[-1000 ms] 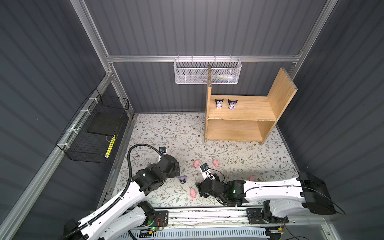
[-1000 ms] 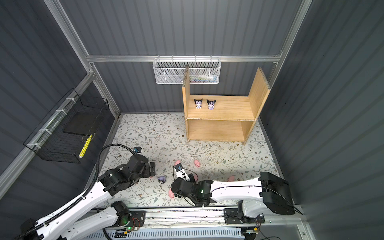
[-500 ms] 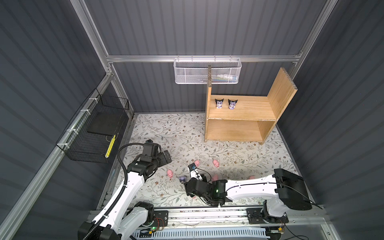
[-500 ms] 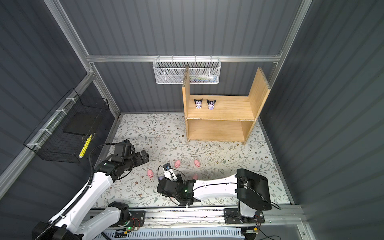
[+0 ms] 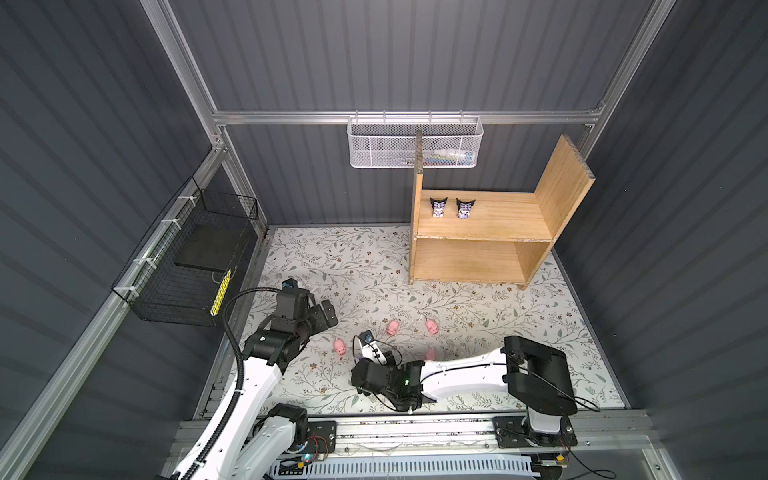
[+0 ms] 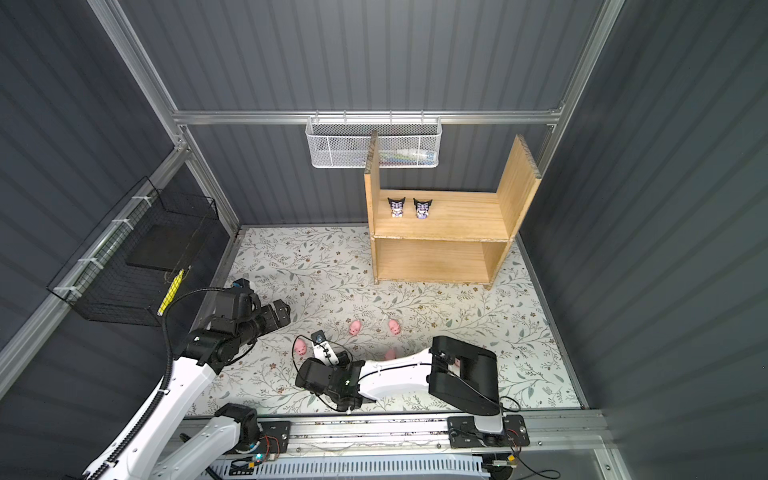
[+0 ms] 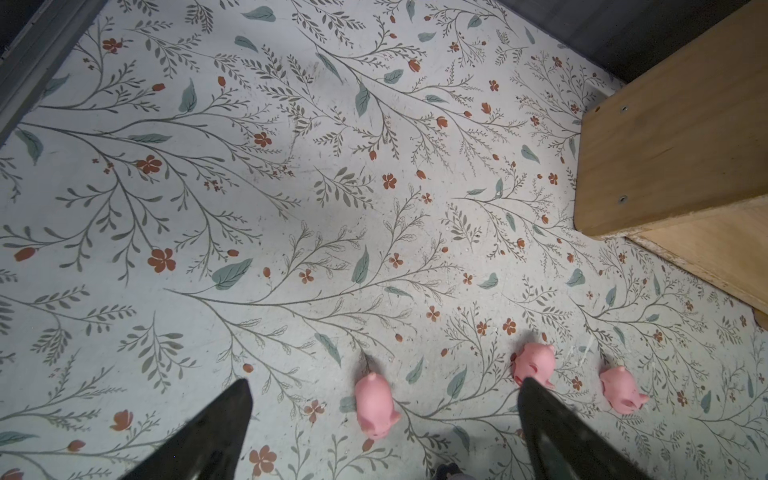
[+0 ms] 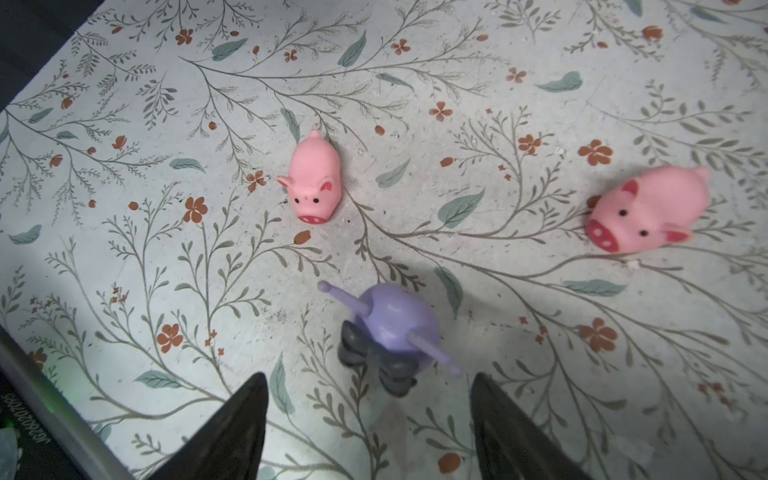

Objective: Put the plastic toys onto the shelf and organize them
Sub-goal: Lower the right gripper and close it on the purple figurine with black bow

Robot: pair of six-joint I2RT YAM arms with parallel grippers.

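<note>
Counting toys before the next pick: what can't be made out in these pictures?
- Lavender figurine: the right wrist view shows only its back; face unseen.
- One pink pig: in both top views, half hidden behind the right arm.
- White mesh basket: contents too small, screened by mesh and the shelf side board.
- Whether more pigs lie under the arms: cannot tell.

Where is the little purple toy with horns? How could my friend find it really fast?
Find the flowery mat on the floor, then the right gripper low over it with its fingers spread open. Just in front of those fingers is the purple toy. It has a round lavender head with two thin horns, while the pink pigs near it are plump and hornless.
</note>
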